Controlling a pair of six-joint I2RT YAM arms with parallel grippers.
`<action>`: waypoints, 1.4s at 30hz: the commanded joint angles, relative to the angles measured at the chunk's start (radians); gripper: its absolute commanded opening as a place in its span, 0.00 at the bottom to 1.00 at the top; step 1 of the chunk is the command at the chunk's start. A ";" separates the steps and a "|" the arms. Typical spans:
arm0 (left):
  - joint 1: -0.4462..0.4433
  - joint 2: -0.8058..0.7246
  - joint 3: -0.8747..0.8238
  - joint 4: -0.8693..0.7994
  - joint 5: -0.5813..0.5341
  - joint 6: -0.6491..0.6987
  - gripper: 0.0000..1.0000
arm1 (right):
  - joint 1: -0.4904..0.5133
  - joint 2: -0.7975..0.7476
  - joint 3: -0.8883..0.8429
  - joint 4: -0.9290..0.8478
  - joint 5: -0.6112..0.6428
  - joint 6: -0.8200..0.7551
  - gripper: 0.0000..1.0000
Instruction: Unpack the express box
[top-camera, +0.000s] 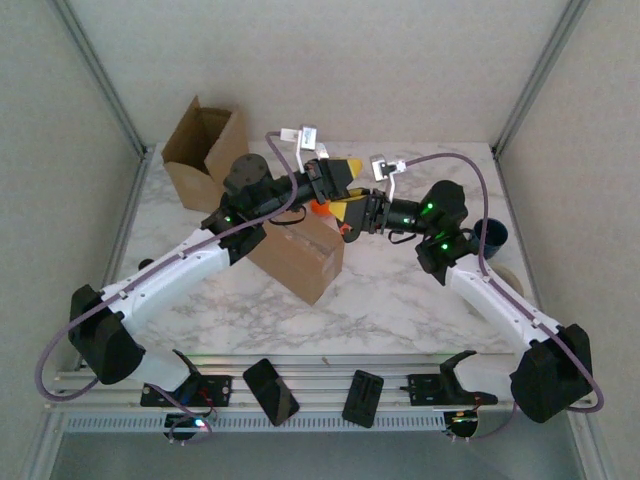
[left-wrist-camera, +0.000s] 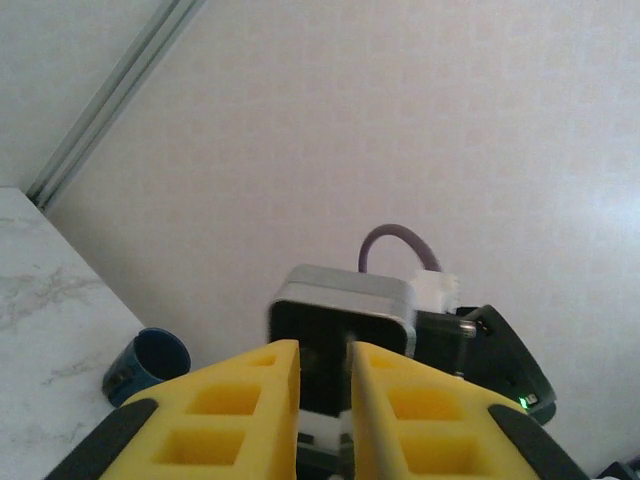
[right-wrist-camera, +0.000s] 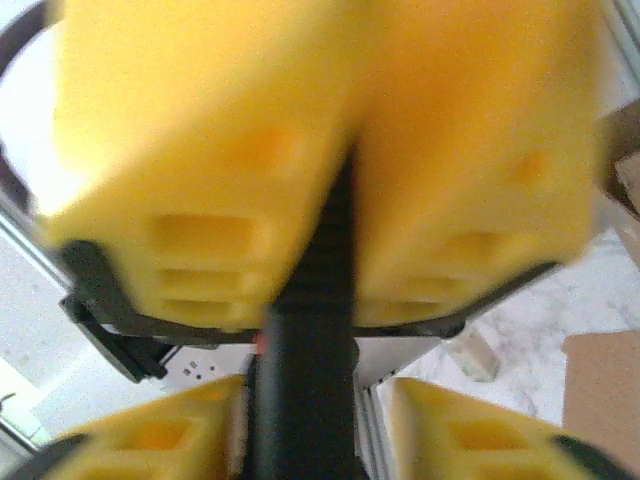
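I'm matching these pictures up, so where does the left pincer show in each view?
Top external: left pincer at the centre, slightly above the middle.
Left wrist: left pincer at the bottom centre, pointing up.
Right wrist: left pincer across the top, large and blurred.
Shared landmark: the marble table.

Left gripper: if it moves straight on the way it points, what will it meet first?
Probably the right gripper, whose camera box sits straight ahead; how near is unclear.
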 joint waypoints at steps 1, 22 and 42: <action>-0.006 -0.008 0.028 0.055 0.017 -0.002 0.00 | 0.003 -0.005 0.023 0.072 0.051 0.026 0.16; 0.038 -0.237 -0.123 -0.119 -0.085 0.187 0.97 | -0.010 -0.068 0.100 -0.183 0.030 -0.084 0.00; 0.039 -0.184 -0.146 0.023 -0.036 0.177 0.60 | -0.008 -0.032 0.198 -0.399 -0.118 -0.180 0.00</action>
